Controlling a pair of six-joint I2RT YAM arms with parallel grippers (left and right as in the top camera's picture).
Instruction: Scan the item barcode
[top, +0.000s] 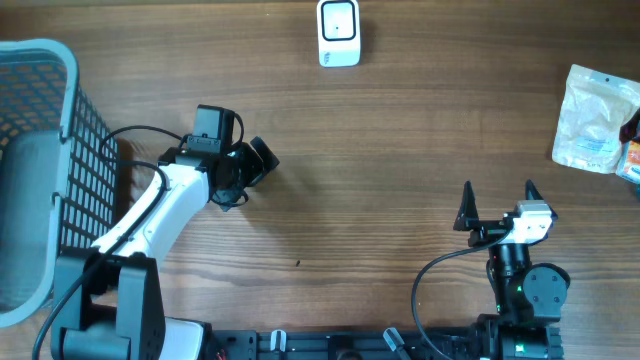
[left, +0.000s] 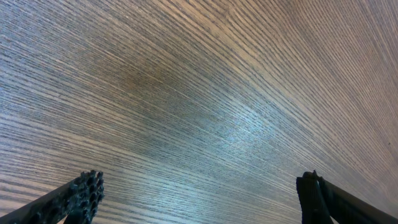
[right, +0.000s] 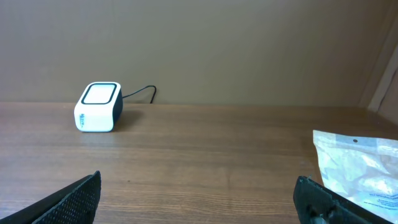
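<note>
A white plastic pouch (top: 597, 118) lies flat at the table's far right; it also shows at the right edge of the right wrist view, the pouch (right: 357, 165) lying beyond the right finger. The white barcode scanner (top: 339, 32) stands at the back middle, and the scanner (right: 98, 107) has a dark cable behind it. My right gripper (top: 498, 190) is open near the front right, facing the back of the table, empty (right: 199, 186). My left gripper (top: 260, 160) hangs left of centre, open over bare wood (left: 200, 186).
A grey mesh basket (top: 88, 170) fills the left edge of the table, right beside the left arm. A second colourful packet (top: 631, 150) peeks in at the right edge next to the pouch. A wall rises behind the scanner.
</note>
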